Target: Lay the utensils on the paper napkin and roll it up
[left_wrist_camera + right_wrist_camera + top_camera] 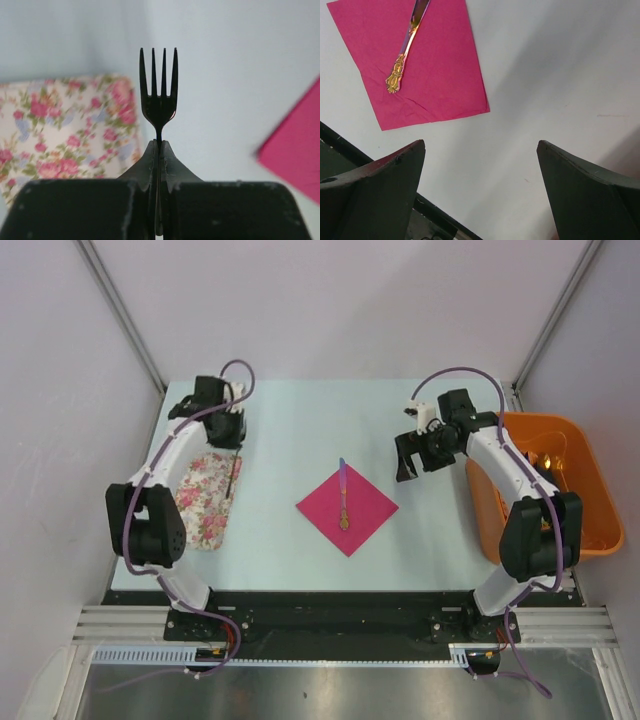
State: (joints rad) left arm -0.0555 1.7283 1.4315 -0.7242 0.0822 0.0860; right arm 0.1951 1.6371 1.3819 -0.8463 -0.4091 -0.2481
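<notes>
While round fork (159,102), left fingers (142,170) downward.

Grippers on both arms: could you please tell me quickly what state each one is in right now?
Left gripper: shut on the black fork.
Right gripper: open, holding nothing.
</notes>
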